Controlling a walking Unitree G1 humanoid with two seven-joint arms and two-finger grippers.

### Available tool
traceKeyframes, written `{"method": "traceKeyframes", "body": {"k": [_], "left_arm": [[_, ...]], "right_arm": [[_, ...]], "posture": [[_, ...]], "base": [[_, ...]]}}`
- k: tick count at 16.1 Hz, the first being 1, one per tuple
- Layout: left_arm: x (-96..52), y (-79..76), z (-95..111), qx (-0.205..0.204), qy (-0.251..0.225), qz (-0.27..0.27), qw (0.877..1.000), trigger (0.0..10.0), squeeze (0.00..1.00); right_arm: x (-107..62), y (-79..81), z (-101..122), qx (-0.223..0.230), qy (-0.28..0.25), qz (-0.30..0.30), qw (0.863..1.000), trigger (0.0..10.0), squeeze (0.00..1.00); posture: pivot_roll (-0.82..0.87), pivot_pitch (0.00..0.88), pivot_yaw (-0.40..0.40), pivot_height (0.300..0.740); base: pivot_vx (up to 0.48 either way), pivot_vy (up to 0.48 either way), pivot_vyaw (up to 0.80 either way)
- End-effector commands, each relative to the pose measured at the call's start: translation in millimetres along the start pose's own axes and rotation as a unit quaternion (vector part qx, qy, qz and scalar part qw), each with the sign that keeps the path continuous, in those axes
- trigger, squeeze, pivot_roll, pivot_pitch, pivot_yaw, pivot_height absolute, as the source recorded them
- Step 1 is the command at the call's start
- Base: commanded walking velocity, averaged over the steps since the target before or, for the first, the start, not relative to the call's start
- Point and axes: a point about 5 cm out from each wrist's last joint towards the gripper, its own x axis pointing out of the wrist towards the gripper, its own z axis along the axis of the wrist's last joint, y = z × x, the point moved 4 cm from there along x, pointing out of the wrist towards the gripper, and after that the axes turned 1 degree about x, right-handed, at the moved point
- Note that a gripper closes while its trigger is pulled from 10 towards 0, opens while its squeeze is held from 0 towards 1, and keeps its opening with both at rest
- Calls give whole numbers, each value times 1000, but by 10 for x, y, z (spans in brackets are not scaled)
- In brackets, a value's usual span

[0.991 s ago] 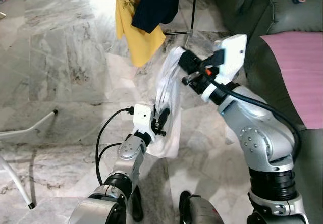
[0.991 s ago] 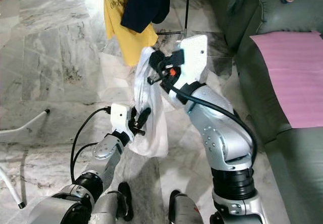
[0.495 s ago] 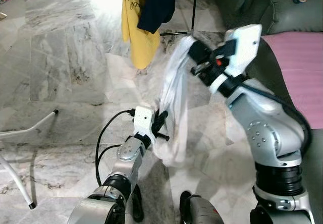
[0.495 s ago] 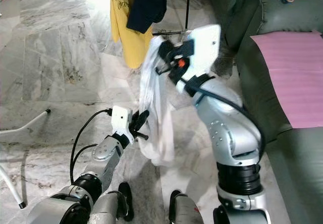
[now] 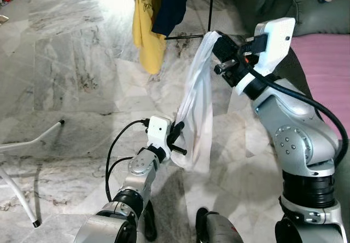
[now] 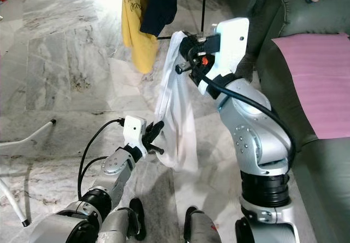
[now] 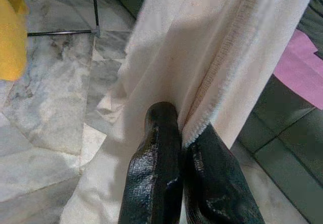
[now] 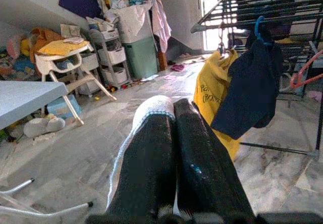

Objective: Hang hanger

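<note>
Since a second ago the right gripper (image 5: pixel 219 40) has carried the top of the white garment (image 5: pixel 198 117) higher and toward one o'clock, nearer the drying rack (image 8: pixel 282 12), and the cloth now hangs longer and straighter, its lower edge having shifted slightly rightward in the air. Lower down, the left gripper (image 5: pixel 176 139) has followed it slightly to the right.

Both grippers are pressed together on fabric. The right wrist view shows its two fingers (image 8: pixel 151 168) closed with the garment's banded edge pinched between them; the left wrist view shows its fingers (image 7: pixel 156 168) nipping a stitched hem about midway down the cloth. No hanger can be made out inside the garment, so whether one is being held through the cloth cannot be told.

As for handling, the garment looks light, thin and wholly limp: it drapes into folds, will swing with any quick arm motion, and will slip through a loose pinch. The hemmed edges and the banded top are the firmer places to hold, as they bunch less than the open cloth. On the rack at twelve o'clock hang a yellow shirt (image 5: pixel 146 29) and a dark navy garment (image 5: pixel 170 5), with a green sofa (image 5: pixel 262 2) at two o'clock.
</note>
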Motion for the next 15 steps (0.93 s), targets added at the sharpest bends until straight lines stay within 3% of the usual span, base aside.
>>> {"method": "traceKeyframes", "body": {"k": [1, 2, 4, 6, 9, 10, 11, 12, 14, 15], "left_arm": [[-73, 59, -141, -10, 29, 13, 999, 0, 0], [-47, 122, -33, -5, 9, 20, 1000, 0, 0], [29, 234, 294, 16, -45, 17, 999, 0, 0], [66, 238, 483, 36, -61, -28, 997, 0, 0], [67, 138, 607, 62, -54, -121, 989, 0, 0], [45, 42, 638, 80, -45, -179, 979, 0, 0], [9, -54, 645, 95, -30, -237, 966, 0, 0], [-53, -132, 602, 112, -3, -295, 949, 0, 0], [-151, -174, 533, 145, 32, -348, 926, 0, 0], [-222, -130, 463, 166, 66, -370, 912, 0, 0]], "right_arm": [[-18, 24, 284, -19, -49, 8, 999, 0, 0], [-49, -35, 295, -31, -48, -5, 998, 0, 0], [-176, -354, 248, -70, -34, -93, 993, 0, 0], [-319, -653, 56, -135, 10, -179, 974, 0, 0], [-404, -701, -297, -230, 82, -188, 951, 0, 0], [-422, -689, -436, -238, 105, -184, 948, 0, 0], [-460, -705, -596, -284, 145, -175, 931, 0, 0], [-505, -732, -702, -301, 162, -174, 923, 0, 0], [-559, -768, -799, -301, 174, -182, 920, 0, 0], [-596, -796, -849, -323, 186, -181, 910, 0, 0]], "posture": [[-331, 232, 72, 740], [-324, 233, 76, 740], [-315, 236, 78, 740], [-288, 243, 89, 740], [-251, 249, 110, 740], [-244, 252, 116, 740], [-238, 252, 121, 740], [-230, 254, 125, 740], [-228, 253, 127, 740], [-227, 253, 133, 740]], "base": [[0, 0, 0], [0, 0, 0], [0, 0, 0], [0, 0, 0], [0, 0, 0], [0, 0, 0], [0, 0, 0], [0, 0, 0], [0, 0, 0], [0, 0, 0]]}}
